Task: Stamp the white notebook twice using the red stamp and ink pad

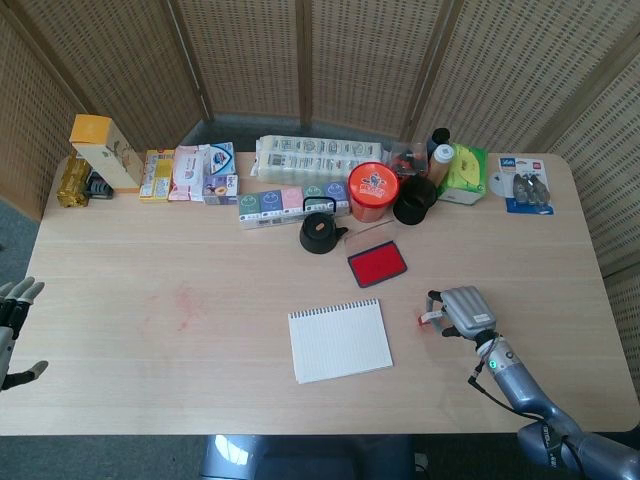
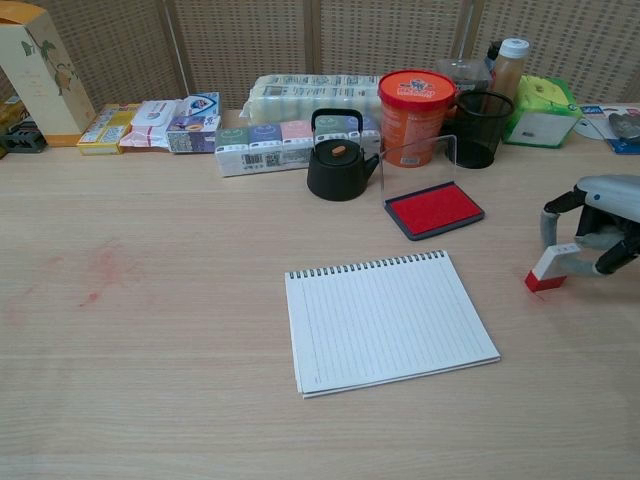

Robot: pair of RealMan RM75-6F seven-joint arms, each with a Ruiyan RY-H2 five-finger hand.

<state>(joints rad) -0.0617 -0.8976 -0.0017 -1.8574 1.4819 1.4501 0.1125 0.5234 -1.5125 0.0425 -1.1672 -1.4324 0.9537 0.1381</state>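
Notebook (image 2: 388,322) mid-table, ink pad (image 2: 434,209) behind it, stamp (image 2: 550,268) to its right

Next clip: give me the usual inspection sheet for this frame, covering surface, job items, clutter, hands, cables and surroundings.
Surface: wooden table, faint red smudges toward its left side.
Job's things: white notebook open, page unmarked; ink pad open, lid raised; red stamp tilted, red end on the table.
Clutter: black teapot, orange tub, mesh cup, boxes and packets along the far edge.
Hands: right hand grips the stamp's white end; left hand at the table's edge, holding nothing, fingers apart.
Cables: a black one hangs from the right wrist.
Surroundings: woven screen panels behind.
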